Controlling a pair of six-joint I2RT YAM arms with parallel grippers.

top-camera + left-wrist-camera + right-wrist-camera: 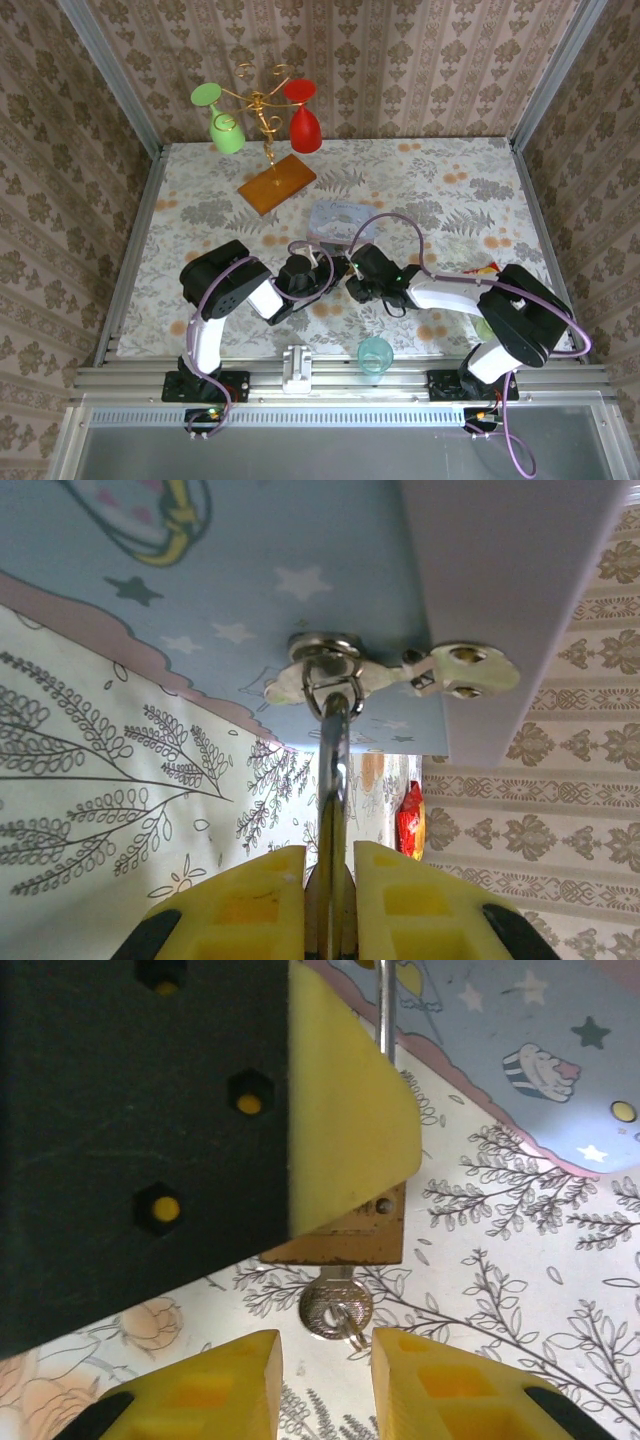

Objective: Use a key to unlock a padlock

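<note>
The padlock is sitting near the middle of the table, its shackle running up through the hasp on the pastel tin box. Your left gripper is pinching the brass body between its yellow pads, closed down to the lock's thickness. The key is already sitting in the keyway, its round bow hanging at 6 o'clock of the body and showing its flat face to the right wrist camera. Your right gripper is standing partly open and holding nothing, its fingertips flanking a gap just below the bow and a little wider than it. For a clean turn, I judge you are wanting the bow deep between the pads before closing. You are then rolling the wrist about the key's own axis while the left is bracing the body, since any sideways pull is risking a slip. The tin box, at 12 o'clock of the grippers, is looking locked shut, so its contents are hidden. A teal cup is standing at 6 o'clock by the near edge, seemingly empty. The green glass and red glass are hanging inverted on the gold stand at 11 o'clock, holding nothing
</note>
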